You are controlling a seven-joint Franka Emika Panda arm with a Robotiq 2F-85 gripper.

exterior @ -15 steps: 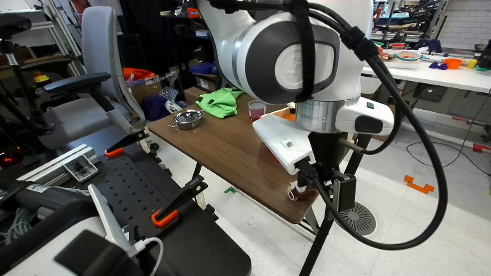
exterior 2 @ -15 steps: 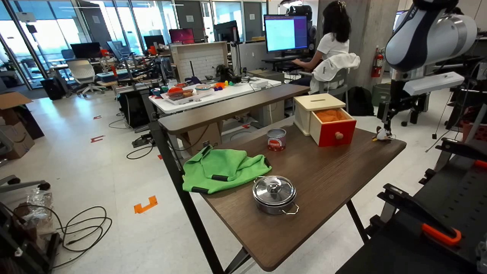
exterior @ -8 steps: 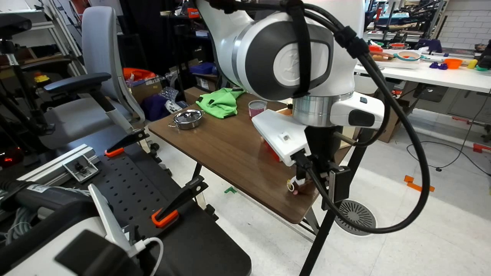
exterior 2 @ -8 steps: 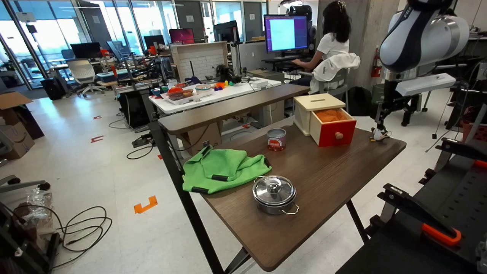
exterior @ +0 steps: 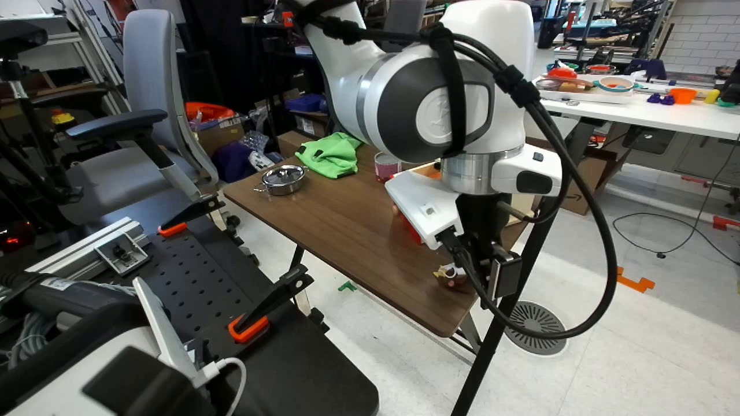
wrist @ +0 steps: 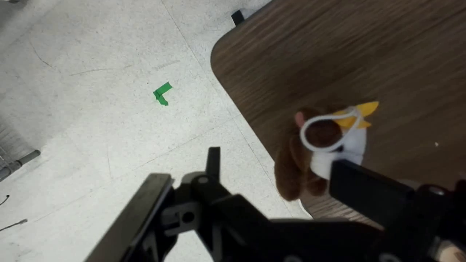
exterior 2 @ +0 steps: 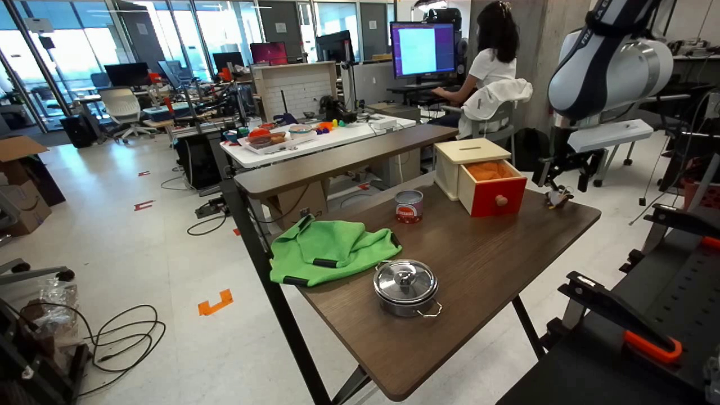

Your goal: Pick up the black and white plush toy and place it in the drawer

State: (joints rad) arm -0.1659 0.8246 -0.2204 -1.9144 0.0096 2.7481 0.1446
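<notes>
The plush toy (wrist: 296, 163), brown and white with a yellow beak and a white loop, lies on the table near its corner edge. It also shows in both exterior views (exterior: 454, 281) (exterior 2: 558, 197). My gripper (wrist: 275, 165) is open just above the toy. In the wrist view one of the fingers (wrist: 214, 156) is over the floor and the other overlaps the toy's white part; I cannot tell whether it touches. The drawer (exterior 2: 495, 197), with a red front and wooden knob, stands pulled out with orange cloth inside. In an exterior view the arm hides most of it (exterior: 411, 230).
The drawer sits in a pale wooden box (exterior 2: 471, 148) beside the gripper. A can (exterior 2: 409, 207), a green cloth (exterior 2: 334, 247) and a lidded metal pot (exterior 2: 405, 287) stand farther along the brown table (exterior 2: 478, 259). The table's edge is close to the toy.
The gripper has moved toward the drawer's side, and its fingers are now closer together. The toy has turned and shifted slightly the same way on the table.
</notes>
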